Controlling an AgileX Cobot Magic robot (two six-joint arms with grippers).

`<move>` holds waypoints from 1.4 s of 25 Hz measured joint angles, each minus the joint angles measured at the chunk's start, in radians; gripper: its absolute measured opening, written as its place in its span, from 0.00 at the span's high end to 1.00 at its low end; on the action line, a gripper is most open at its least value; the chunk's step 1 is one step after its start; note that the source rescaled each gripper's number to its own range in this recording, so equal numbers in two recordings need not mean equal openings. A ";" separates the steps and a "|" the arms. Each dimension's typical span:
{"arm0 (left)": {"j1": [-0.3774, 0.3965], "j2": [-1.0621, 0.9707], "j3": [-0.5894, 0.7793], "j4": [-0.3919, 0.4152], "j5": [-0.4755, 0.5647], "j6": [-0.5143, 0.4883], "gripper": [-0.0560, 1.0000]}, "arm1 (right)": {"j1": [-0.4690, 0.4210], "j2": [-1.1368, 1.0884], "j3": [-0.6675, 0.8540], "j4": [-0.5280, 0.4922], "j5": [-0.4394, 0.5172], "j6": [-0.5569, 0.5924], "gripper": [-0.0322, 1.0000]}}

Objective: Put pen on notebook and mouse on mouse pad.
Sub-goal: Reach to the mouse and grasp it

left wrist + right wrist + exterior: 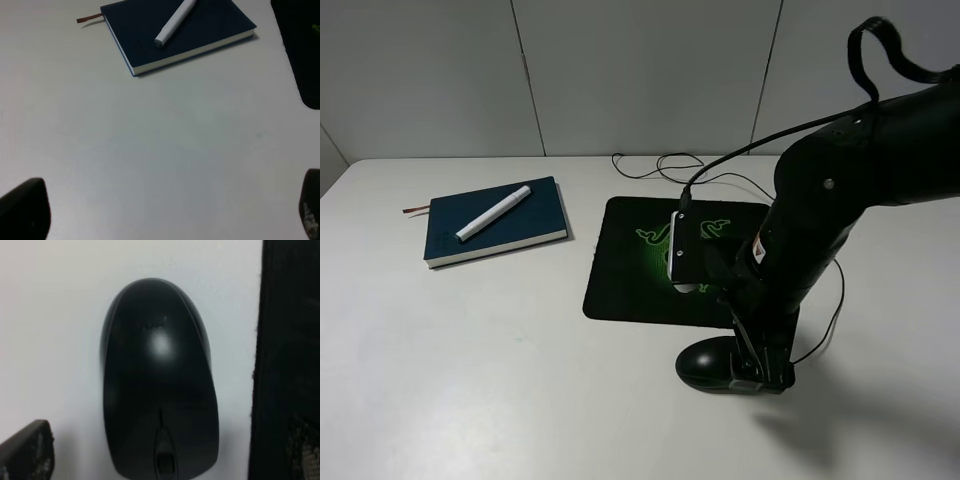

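The white pen (493, 213) lies diagonally on the dark blue notebook (515, 232) at the back left; the left wrist view shows the pen (172, 22) on the notebook (200, 30) too. The glossy black mouse (708, 364) sits on the bare table just in front of the mouse pad (620, 280), off its front edge. My right gripper (750, 375) hangs low over the mouse (157, 380), open, with a finger (25, 452) on each side and not touching it. My left gripper (175, 215) is open over bare table, out of the exterior view.
The mouse's thin black cable (660, 165) loops across the table behind the pad and runs round its right side. The right arm (840, 190) covers the pad's right half. The pad's edge (290, 340) runs right beside the mouse.
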 joint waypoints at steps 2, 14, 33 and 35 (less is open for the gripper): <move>0.000 0.000 0.000 0.000 0.000 0.000 0.00 | 0.000 0.014 0.000 0.000 -0.010 0.000 0.00; 0.000 0.000 0.000 0.000 0.000 0.000 0.00 | 0.000 0.081 0.021 0.000 -0.052 0.000 0.00; 0.000 0.000 0.000 0.001 0.000 0.000 0.00 | 0.000 0.119 0.030 -0.011 -0.110 0.000 0.00; 0.000 0.000 0.000 0.001 0.000 0.000 0.00 | 0.000 0.119 0.030 -0.011 -0.110 0.000 0.00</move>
